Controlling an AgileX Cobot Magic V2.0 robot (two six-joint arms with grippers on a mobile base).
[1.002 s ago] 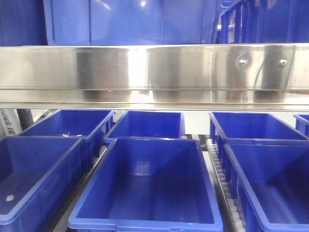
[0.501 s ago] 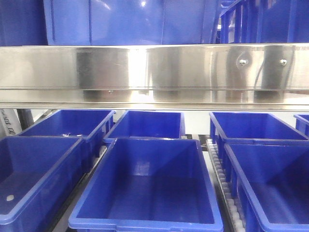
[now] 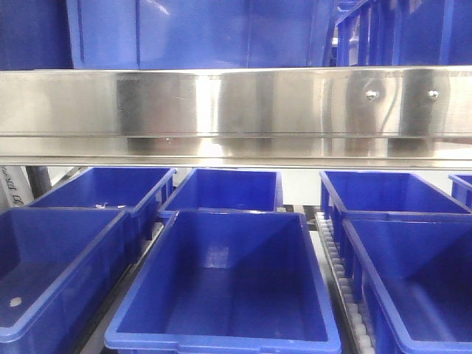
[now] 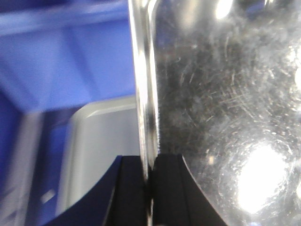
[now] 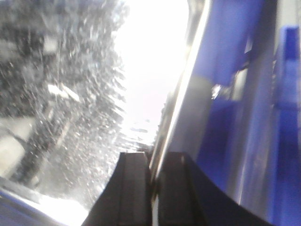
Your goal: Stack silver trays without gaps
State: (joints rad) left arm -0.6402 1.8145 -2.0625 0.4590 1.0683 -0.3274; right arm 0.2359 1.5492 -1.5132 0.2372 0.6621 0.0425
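Note:
In the left wrist view, a scratched silver tray (image 4: pixel 225 94) fills the right half. My left gripper (image 4: pixel 149 162) is shut on its thin rim (image 4: pixel 146 94), one black finger (image 4: pixel 129 188) on each side. Below and to the left lies a second pale silver tray (image 4: pixel 103 150) inside a blue bin. The right wrist view shows a silver tray (image 5: pixel 70 103) with strong glare, and my right gripper (image 5: pixel 154 160) is shut on its rim. The front view shows no tray and no gripper.
A broad shiny riveted steel rail (image 3: pixel 236 110) spans the front view. Several deep blue bins stand below it, one in the middle front (image 3: pixel 228 287), others to the left (image 3: pixel 51 273) and right (image 3: pixel 413 280). More blue bins (image 3: pixel 199 33) sit above the rail.

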